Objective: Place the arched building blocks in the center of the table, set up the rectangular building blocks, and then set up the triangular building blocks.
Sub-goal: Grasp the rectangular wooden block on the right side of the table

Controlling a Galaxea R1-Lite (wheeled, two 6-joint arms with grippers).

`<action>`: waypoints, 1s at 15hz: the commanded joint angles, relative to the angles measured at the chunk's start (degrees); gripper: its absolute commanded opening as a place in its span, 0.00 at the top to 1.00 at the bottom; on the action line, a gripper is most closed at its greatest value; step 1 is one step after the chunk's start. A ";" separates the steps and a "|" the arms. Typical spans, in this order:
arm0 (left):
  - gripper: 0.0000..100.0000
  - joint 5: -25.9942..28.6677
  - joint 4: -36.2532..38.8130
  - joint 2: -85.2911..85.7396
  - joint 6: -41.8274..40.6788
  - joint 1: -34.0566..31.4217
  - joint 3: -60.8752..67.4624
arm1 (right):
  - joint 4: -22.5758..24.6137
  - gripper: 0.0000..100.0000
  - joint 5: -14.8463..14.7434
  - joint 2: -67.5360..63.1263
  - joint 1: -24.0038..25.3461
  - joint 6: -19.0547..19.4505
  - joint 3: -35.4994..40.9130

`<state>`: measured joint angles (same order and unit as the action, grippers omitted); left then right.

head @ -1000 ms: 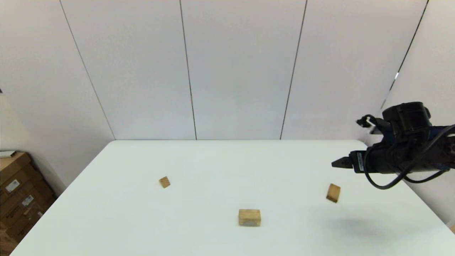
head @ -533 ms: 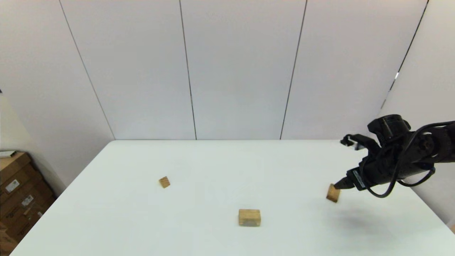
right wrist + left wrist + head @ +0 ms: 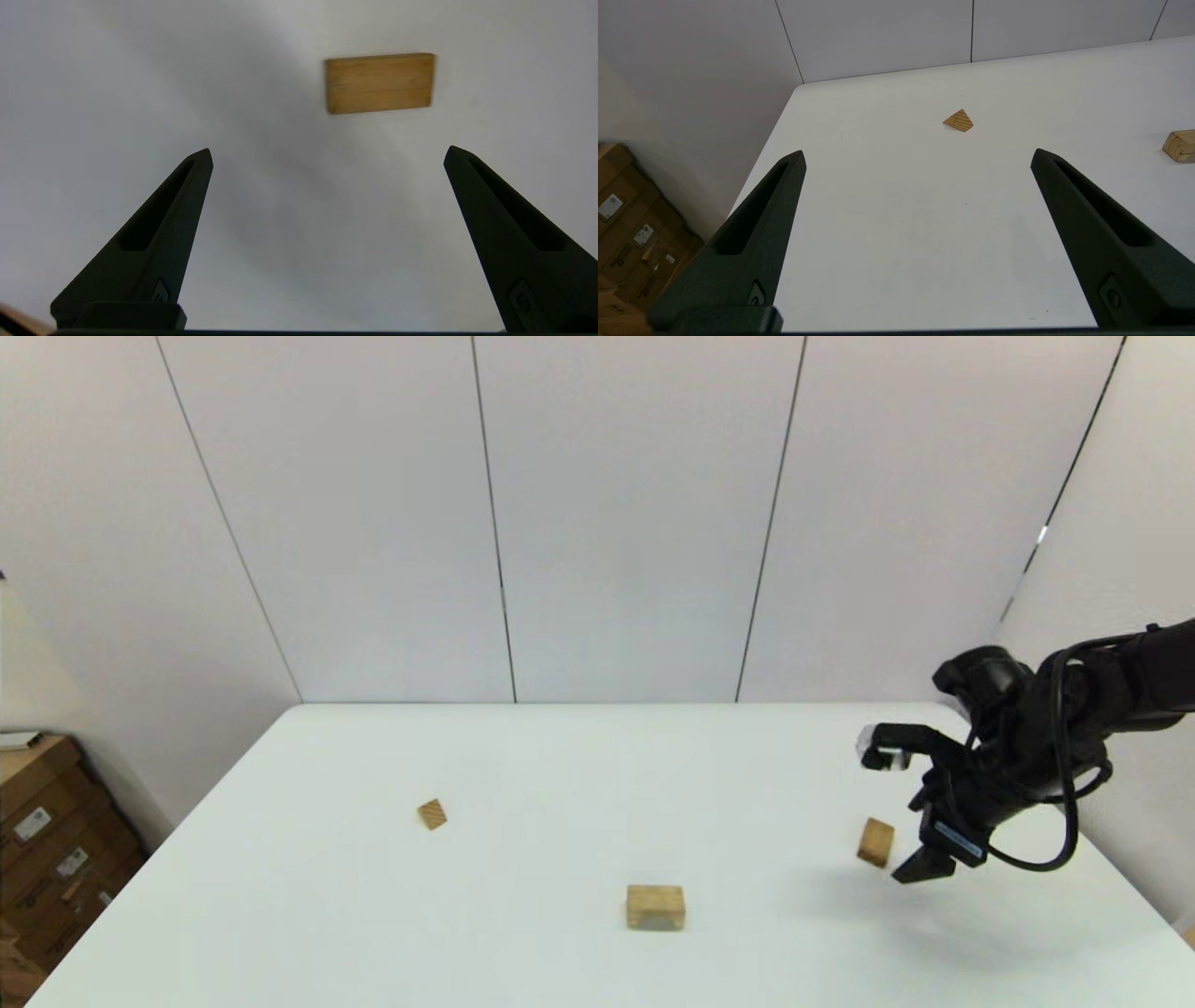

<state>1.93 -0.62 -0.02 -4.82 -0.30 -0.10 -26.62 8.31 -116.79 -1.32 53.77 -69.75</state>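
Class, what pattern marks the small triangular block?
Diagonal stripes of dark grain on honey-tan wood cover the triangular block; the left wrist view shows it best.

Matte black right arm (image 3: 1036,737) — looped black cables, tapered slotted fingers (image 3: 159,238)

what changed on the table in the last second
The right gripper swung from level to pointing down beside the rectangular block, fingers open, holding nothing. The arched block, triangular block and rectangular block have not moved.

cardboard boxes (image 3: 51,859), grey wall panels (image 3: 625,513)
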 commanded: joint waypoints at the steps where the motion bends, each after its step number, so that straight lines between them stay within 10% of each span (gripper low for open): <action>1: 0.00 0.01 0.01 0.02 -0.02 -0.05 0.01 | -8.62 0.00 -0.23 -4.59 0.44 16.19 -6.71; 5: 0.00 0.01 0.01 0.02 -0.02 -0.05 0.01 | -14.42 0.00 -0.40 -9.86 1.67 27.17 -14.62; 10: 0.00 0.01 0.01 0.02 -0.02 -0.05 0.01 | -15.12 0.00 -1.19 -15.58 3.07 29.37 -22.71; 15: 0.00 -0.08 0.01 0.02 -0.02 -0.05 0.01 | -15.12 0.00 -7.52 -17.25 3.07 38.95 -25.87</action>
<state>1.93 -0.62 -0.02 -4.79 -0.33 -0.10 -41.47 2.80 -133.46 1.71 89.58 -95.09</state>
